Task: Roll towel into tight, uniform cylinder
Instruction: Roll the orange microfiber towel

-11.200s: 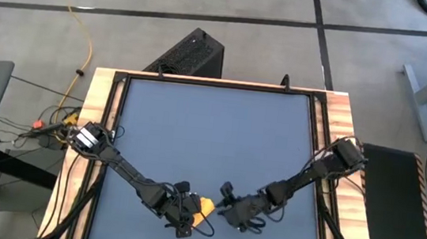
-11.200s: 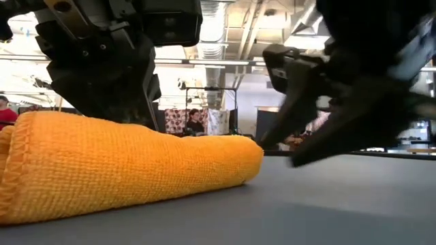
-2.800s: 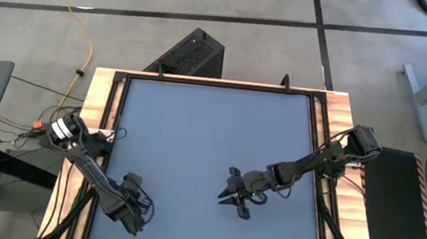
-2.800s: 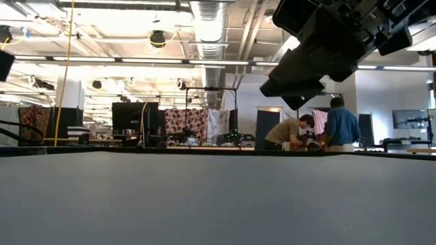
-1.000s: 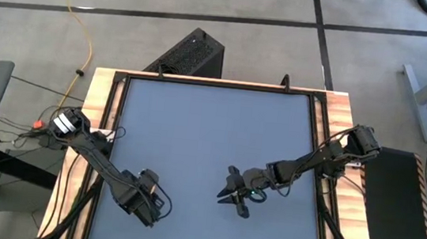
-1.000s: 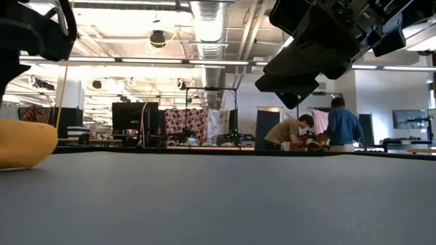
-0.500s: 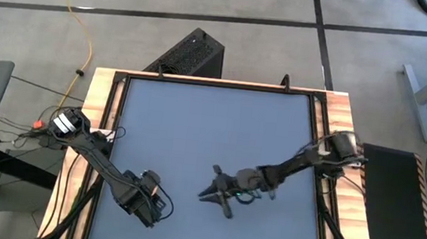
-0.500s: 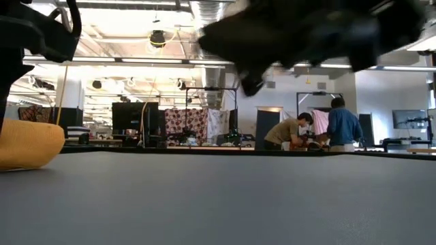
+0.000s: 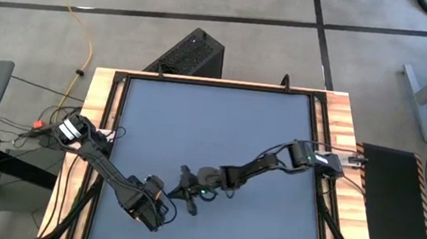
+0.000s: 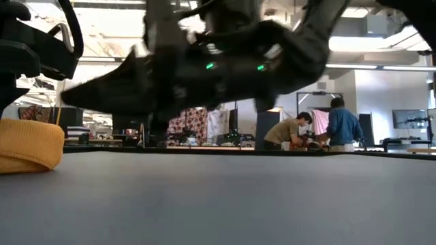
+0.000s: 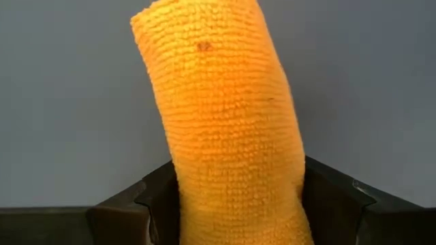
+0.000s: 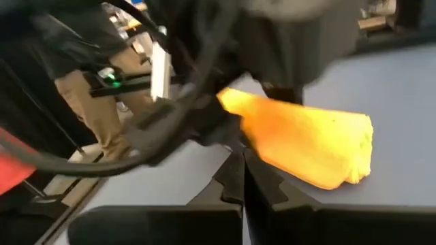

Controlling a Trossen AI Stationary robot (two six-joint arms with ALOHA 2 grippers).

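Observation:
The towel (image 11: 225, 102) is a bright yellow stubby roll, seen between the fingers of my left gripper (image 11: 238, 197), which points down near the table's near left (image 9: 150, 206). From above, that gripper hides the towel. The low view shows the roll's end (image 10: 27, 144) low over the grey mat; whether it rests there I cannot tell. My right gripper (image 12: 242, 170) reaches in level from the right (image 9: 182, 192), shut, its tips close in front of the towel (image 12: 310, 146). My left gripper pinches the roll between its two fingers, one on each long side (image 11: 178, 190). The fingers come from above, point down and lie across the roll. The roll's free end (image 11: 197, 27) sticks out past the fingers. My right gripper: whether its shut tips touch the towel cannot be told.
The grey mat (image 9: 213, 127) lies open toward the far and right sides. A black frame and wooden strips (image 9: 97, 91) border it. A black box (image 9: 193, 52) stands beyond the far edge. People (image 10: 327, 129) stand in the room behind.
My right gripper has swung far toward the table's left, rising a little toward the towel and my left gripper, and has shut on the way. My left gripper has moved left with the towel, which sits farther left in the low view.

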